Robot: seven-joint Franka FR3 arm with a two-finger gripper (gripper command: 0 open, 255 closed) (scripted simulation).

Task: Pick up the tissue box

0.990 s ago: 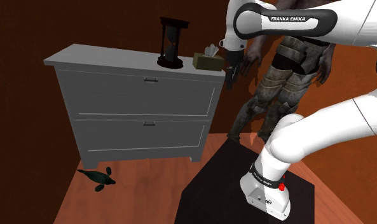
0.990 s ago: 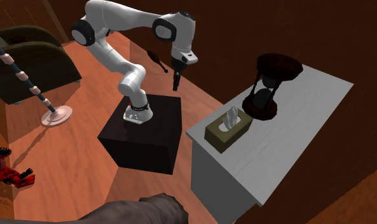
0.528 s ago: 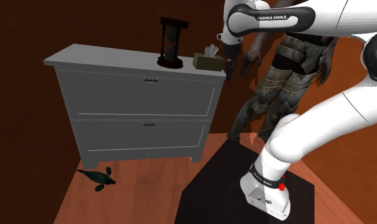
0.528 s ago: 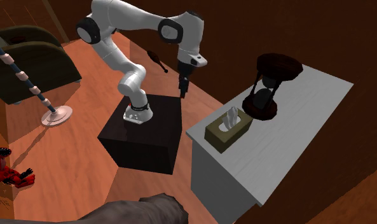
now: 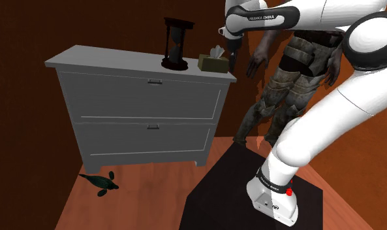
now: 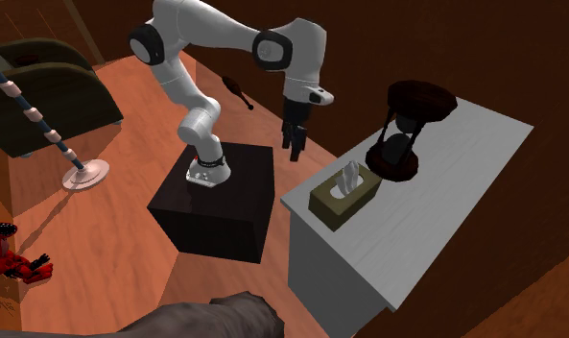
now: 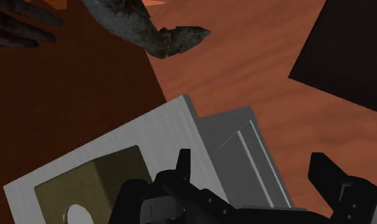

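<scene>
On the grey dresser top [image 5: 100, 59], close to the front corner at the end nearest the robot's stand [image 5: 250, 189], sits the tissue box [image 5: 214, 63]. It is olive-coloured, lies flat, and has a white tissue standing up from its slot. Just beside it, further along the front edge toward the middle of the top, stands a dark hourglass [image 5: 176, 44], upright and apart from the box.

From the second exterior view the box [image 6: 344, 197] lies near the end edge of the dresser top [image 6: 445, 211], with the hourglass [image 6: 407, 130] beyond it.

The white arm arches up from the black stand [image 6: 220, 206] and brings the gripper [image 5: 232, 63] to that same corner. It hangs fingers down, just off the corner, about level with the box and not touching it. Across the room it shows [image 6: 294, 149] over the floor between the stand and the dresser's front edge.

Looking along the hand, the gripper [image 7: 252, 162] is released: its black fingers [image 7: 182, 168] stand well apart with nothing between them. Below them are the corner of the dresser top [image 7: 149, 133] and the drawer front. The tissue box [image 7: 98, 184] lies off to one side of the nearer finger, outside the gap.

A weathered armoured figure [image 5: 296, 72] stands past the dresser's end, behind the arm, and a small dark green toy [image 5: 100, 183] lies on the wooden floor by the dresser's foot.
</scene>
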